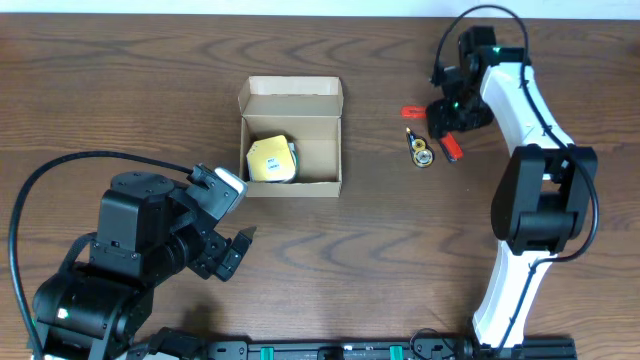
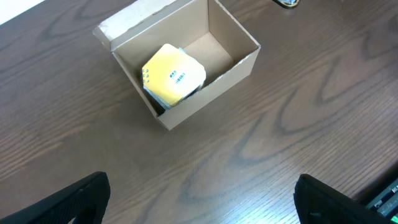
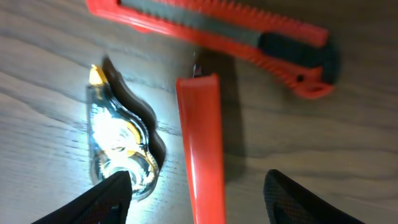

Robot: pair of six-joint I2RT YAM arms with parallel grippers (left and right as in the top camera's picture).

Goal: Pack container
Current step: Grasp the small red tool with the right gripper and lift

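We see one small rectangular plain brown cardboard box [image 1: 290,87] [image 2: 214,87] on the dark wood-grain desk [image 1: 120,90], left of the middle. It stands open, its hinged flap lid folded up along the far side. Inside lies one thing, a rounded square yellow pack with a greenish edge and small blue print [image 1: 270,160] [image 2: 174,78]. It leans in the left part of the box, and the floor to its right is bare.

The left tool [image 2: 202,193] sits nearer than the box and a little to its left, well apart from it. Its black fingers [image 2: 87,193] are spread wide with nothing between them.

The right tool [image 3: 199,199] [image 1: 450,125] hangs well to the right of the box, low over three small things. Its fingers are spread wide on either side of a short red plastic bar [image 3: 202,137]; whether they touch it we cannot tell. Just left of the bar is a clear plastic dispenser with a yellow tip [image 3: 118,137]. Beyond both lies a long red utility knife with a black grip [image 3: 211,25].

The box is plain, clean and undented, its walls upright.
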